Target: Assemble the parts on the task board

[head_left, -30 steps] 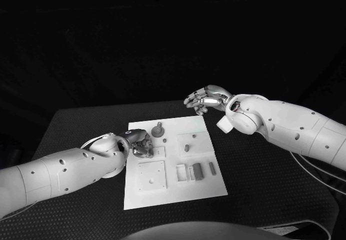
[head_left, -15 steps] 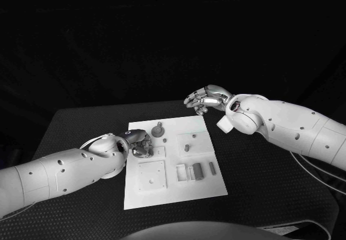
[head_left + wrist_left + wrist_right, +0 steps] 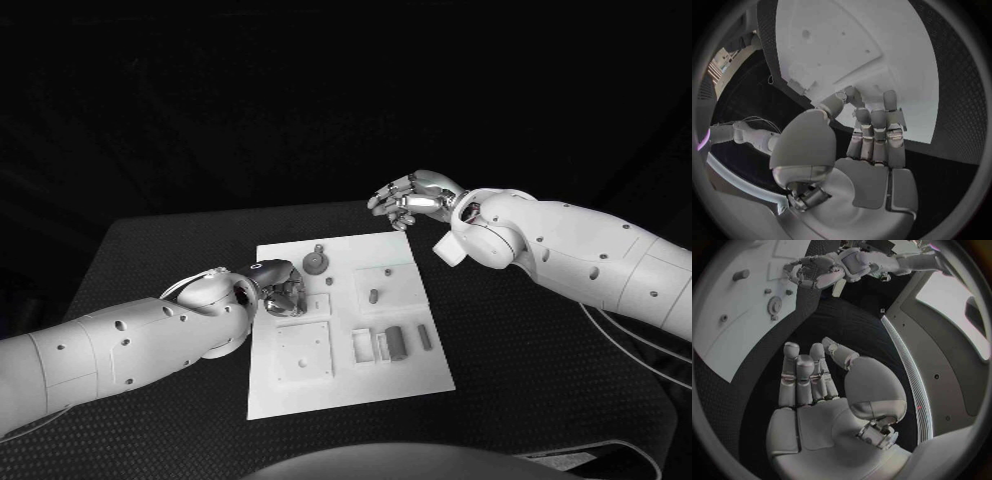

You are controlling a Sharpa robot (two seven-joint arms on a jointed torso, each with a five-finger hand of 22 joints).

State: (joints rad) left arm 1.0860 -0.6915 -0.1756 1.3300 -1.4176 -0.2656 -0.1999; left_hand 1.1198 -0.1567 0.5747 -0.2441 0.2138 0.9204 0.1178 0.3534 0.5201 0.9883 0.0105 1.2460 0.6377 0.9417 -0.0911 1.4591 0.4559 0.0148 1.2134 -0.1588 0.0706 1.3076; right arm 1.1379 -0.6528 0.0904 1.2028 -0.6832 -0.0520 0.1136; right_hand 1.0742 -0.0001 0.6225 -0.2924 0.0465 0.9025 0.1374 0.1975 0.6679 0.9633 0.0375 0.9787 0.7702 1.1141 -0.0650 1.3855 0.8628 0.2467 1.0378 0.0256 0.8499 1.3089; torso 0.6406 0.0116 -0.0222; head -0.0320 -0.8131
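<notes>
The white task board (image 3: 340, 385) lies in the middle of the black table. On it are a round grey part with a stem (image 3: 315, 264), a small peg (image 3: 374, 295), a square plate (image 3: 304, 350) and upright grey blocks (image 3: 389, 343). My left hand (image 3: 278, 288) hangs over the board's left edge, beside the round part. Its fingers are curled in, and in the left wrist view the thumb (image 3: 837, 101) meets the fingertips above the board (image 3: 879, 45); I see nothing between them. My right hand (image 3: 414, 198) hovers beyond the board's far right corner, loosely curled and holding nothing (image 3: 807, 380).
Black table (image 3: 548, 370) lies around the board on every side. The right wrist view shows my left hand (image 3: 811, 270) over the board (image 3: 729, 335), next to the round part (image 3: 774, 305). My right forearm (image 3: 577, 260) reaches over the table's right side.
</notes>
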